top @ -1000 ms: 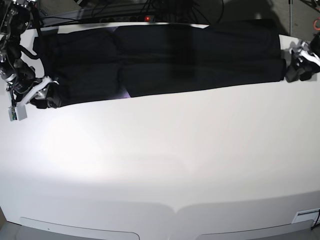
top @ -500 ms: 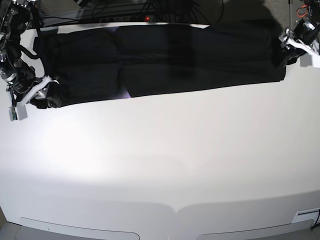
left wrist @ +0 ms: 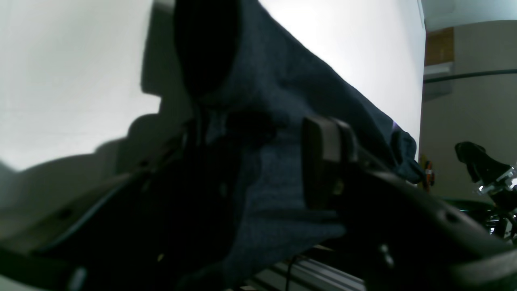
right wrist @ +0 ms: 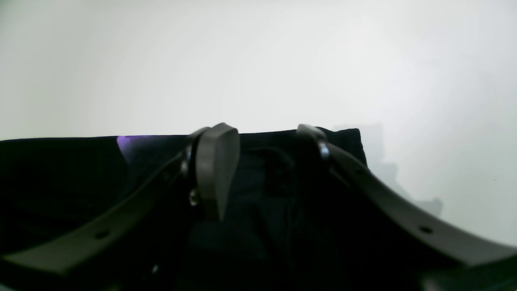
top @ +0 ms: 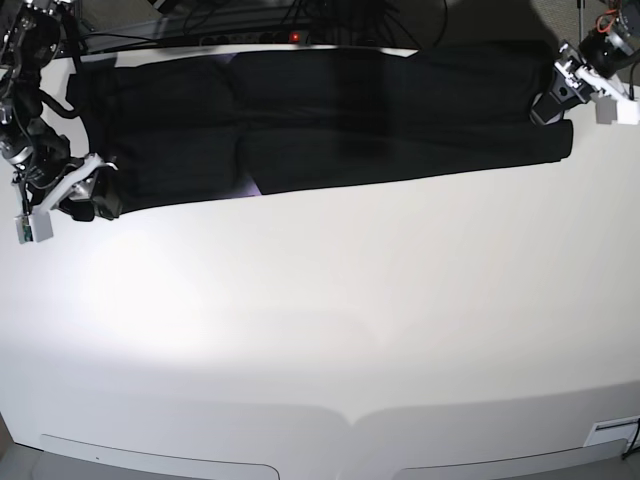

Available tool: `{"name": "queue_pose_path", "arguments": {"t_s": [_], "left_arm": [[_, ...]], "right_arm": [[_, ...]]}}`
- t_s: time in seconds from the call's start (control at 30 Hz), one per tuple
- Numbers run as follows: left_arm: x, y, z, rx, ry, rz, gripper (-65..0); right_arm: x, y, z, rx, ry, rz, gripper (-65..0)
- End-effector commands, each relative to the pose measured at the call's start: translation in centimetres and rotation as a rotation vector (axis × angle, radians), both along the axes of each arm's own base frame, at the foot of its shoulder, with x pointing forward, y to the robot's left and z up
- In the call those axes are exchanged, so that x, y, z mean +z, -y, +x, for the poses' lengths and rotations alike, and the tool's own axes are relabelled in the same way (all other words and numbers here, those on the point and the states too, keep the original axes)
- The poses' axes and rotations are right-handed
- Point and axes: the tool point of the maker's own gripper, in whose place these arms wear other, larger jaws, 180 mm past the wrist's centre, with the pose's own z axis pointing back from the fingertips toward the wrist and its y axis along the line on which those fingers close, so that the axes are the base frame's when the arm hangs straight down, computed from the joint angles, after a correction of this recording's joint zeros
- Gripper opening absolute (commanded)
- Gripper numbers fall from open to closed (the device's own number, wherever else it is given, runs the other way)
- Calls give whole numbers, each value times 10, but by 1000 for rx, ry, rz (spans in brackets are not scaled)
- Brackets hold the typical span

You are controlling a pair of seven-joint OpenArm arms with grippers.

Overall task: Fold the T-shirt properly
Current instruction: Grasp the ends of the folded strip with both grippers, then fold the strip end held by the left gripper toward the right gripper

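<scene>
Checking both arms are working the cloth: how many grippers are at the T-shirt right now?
2. The right gripper sits at the T-shirt's near corner on the base view's left; the left gripper is over its opposite end, on that view's right. None seems hidden.

A broad white desk (top: 330, 320) fills most of the base view, brightly lit at its middle. Behind its far edge run dark cables (top: 300, 15), with a small red light (top: 295, 37) among them. At the near right corner sits what may be a white label (top: 612, 433).
</scene>
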Motion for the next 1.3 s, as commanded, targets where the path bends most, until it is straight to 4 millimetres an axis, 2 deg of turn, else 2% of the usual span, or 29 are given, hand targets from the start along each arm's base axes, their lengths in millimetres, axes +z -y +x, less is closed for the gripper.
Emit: {"name": "queue_pose_path", "arguments": {"t_s": [0.0, 0.07, 0.13, 0.2, 0.27, 0.3, 0.47, 0.73, 0.87, 0.93, 1.03, 1.17, 1.27], "left_arm": [[-13, 3, -18, -47, -96, 20, -336], [-13, 2, -17, -39, -89, 22, -355], [-11, -1, -13, -17, -70, 28, -404], [-8, -6, -7, 17, -41, 36, -488], [-4, -13, -1, 55, -8, 46, -611], [-2, -16, 3, 79, 13, 52, -650], [14, -41, 22, 186, 120, 99, -650], [50, -83, 67, 108, 201, 258, -650], [65, -93, 83, 62, 216, 298, -650], [69, -90, 83, 22, 202, 281, -650], [78, -72, 80, -44, 206, 211, -650], [98, -33, 79, -124, 266, 81, -650], [104, 1, 78, -143, 315, 20, -650]], "right_arm": [[16, 0, 7, 19, 60, -5, -372], [16, 0, 7, 19, 60, -5, -372], [16, 0, 7, 19, 60, -4, -372], [16, 0, 7, 19, 60, -5, -372], [16, 0, 7, 19, 60, -5, -372], [16, 0, 7, 19, 60, -5, -372], [16, 0, 7, 19, 59, -5, -372], [16, -2, 7, 30, 60, -8, -372], [14, -6, 7, 45, 53, -7, -372], [9, -8, 6, 53, 37, -28, -372], [0, -12, 5, 75, 8, -67, -372], [-9, -31, 6, 130, -7, -71, -372], [-18, -47, 5, 182, -27, -79, -372]]}}
